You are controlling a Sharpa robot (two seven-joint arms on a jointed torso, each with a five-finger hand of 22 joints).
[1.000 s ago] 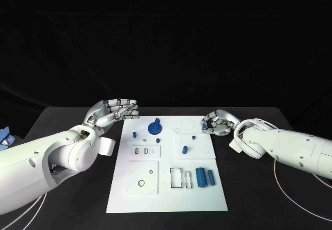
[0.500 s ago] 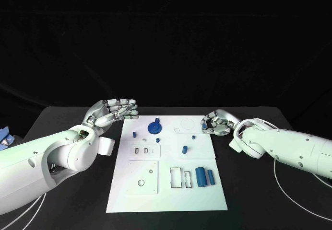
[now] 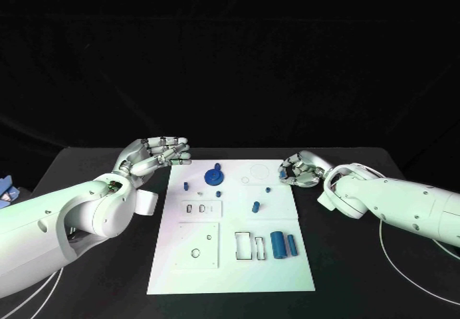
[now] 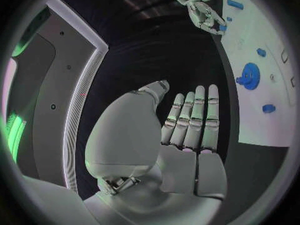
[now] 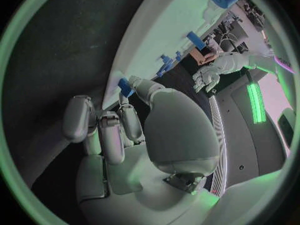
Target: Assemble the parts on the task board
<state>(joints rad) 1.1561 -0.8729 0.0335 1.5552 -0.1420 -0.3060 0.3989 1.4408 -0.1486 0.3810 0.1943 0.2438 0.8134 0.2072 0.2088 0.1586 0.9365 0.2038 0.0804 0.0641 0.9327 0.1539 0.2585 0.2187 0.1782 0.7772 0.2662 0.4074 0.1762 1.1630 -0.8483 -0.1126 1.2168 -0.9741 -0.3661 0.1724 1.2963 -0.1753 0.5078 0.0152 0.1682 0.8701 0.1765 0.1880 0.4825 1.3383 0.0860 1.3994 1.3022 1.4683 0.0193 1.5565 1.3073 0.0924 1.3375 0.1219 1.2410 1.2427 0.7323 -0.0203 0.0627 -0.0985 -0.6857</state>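
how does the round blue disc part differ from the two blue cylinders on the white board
The round blue disc part lies flat at the white task board's far end, nearer the left hand; the two blue cylinders lie side by side nearer the robot, right of centre. The disc is wide and round, the cylinders long and narrow. All are blue and unheld.

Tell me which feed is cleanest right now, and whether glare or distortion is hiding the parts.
Head view: straight, even, task board readable without glare. Left wrist view: fisheye bends the board edge; left hand fills the middle. Right wrist view: green light streaks, right hand blocks much of the board.
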